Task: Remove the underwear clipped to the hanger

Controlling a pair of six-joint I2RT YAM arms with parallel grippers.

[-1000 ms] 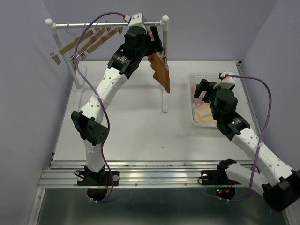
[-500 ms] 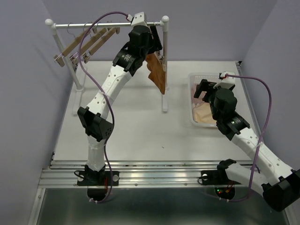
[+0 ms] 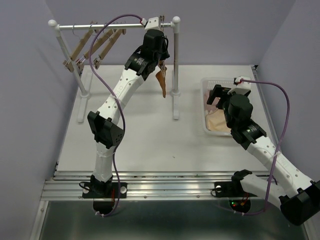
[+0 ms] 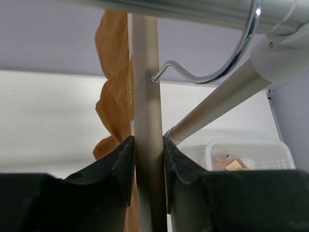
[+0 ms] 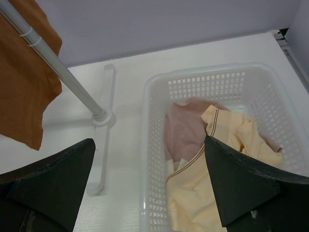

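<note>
An orange-brown underwear (image 3: 161, 81) hangs from a wooden hanger (image 4: 146, 87) beside the rack's right post. In the left wrist view the cloth (image 4: 112, 92) shows behind the hanger's pale bar. My left gripper (image 3: 160, 61) is up at the rail, and its fingers (image 4: 123, 154) press both sides of that bar. The hanger's metal hook (image 4: 231, 63) sits over the rail. A pink underwear (image 5: 186, 128) and a cream one (image 5: 231, 159) lie in the white basket (image 5: 149, 145). My right gripper (image 5: 147, 188) hovers open over the basket's left rim, holding nothing.
The white rack's rail (image 3: 100, 25) runs across the back between two posts, its right post (image 3: 175, 55) next to my left gripper. Several bare wooden hangers (image 3: 92, 47) hang slanted at the rail's left end. The basket (image 3: 206, 85) stands at the table's right side.
My left gripper moved down a little at the rail and closed on the hanger bar. The orange-brown underwear swung back and now hangs edge-on. The bare hangers shifted. The right arm stayed still.
</note>
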